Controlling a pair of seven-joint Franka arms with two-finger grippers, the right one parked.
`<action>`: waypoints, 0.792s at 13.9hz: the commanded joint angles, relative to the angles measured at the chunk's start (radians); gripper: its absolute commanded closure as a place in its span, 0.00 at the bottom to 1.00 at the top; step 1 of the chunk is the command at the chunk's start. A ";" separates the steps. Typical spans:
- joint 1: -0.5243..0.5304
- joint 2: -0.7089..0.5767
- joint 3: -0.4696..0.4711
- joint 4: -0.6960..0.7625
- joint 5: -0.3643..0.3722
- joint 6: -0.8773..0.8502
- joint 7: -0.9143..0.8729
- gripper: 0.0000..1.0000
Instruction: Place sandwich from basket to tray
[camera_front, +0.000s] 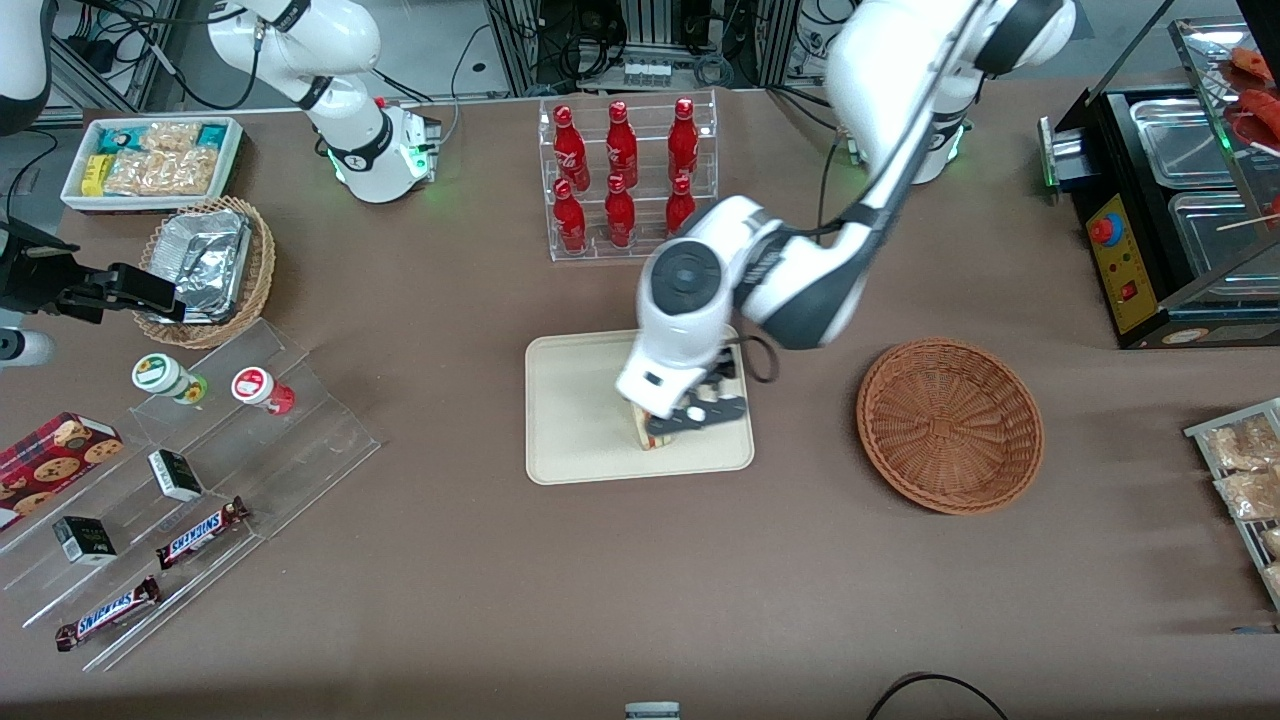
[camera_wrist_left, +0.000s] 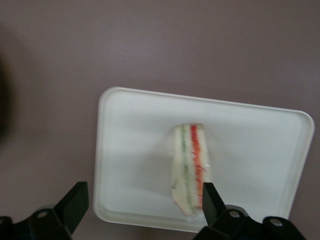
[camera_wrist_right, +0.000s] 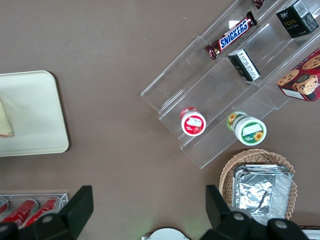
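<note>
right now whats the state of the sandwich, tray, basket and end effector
sandwich: lying on the tray, not gripped
tray: flat on the table, holds only the sandwich
basket: upright, empty
end effector: open, above the tray, fingers well above the sandwich

table: brown cloth | equipment racks: cabled, at table's edge

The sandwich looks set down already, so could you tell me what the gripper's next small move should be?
Probably move sideways away from the tray. The sandwich lies on the tray, the basket is empty, and the gripper is open above it, holding nothing.
</note>
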 joint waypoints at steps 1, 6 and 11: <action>0.094 -0.107 -0.011 -0.125 -0.023 -0.010 0.160 0.00; 0.245 -0.287 -0.011 -0.316 -0.050 -0.014 0.420 0.00; 0.332 -0.428 -0.008 -0.399 -0.050 -0.123 0.560 0.00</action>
